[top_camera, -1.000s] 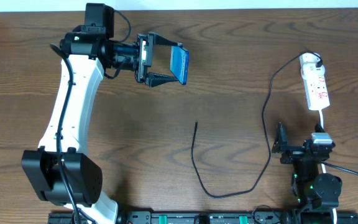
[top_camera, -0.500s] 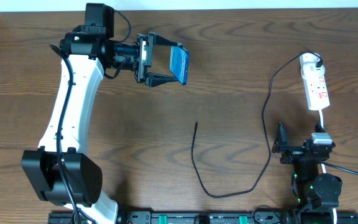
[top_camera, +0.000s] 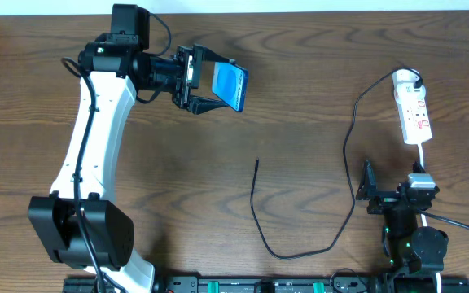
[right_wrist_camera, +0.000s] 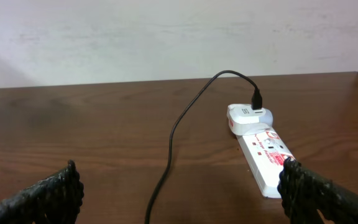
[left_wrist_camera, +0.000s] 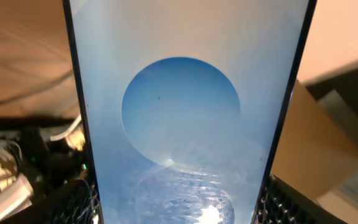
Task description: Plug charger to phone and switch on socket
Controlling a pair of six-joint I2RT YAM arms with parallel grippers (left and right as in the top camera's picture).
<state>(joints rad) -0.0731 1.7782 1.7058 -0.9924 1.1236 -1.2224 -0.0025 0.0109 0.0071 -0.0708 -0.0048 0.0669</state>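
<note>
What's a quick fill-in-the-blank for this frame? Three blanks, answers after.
1. The left gripper is clamped on the ____.
2. The charger has its free tip lying on the ____, plugged into nothing.
3. The right gripper stands ____ and holds nothing, with the socket ahead of it.
Missing words: phone; table; open.
</note>
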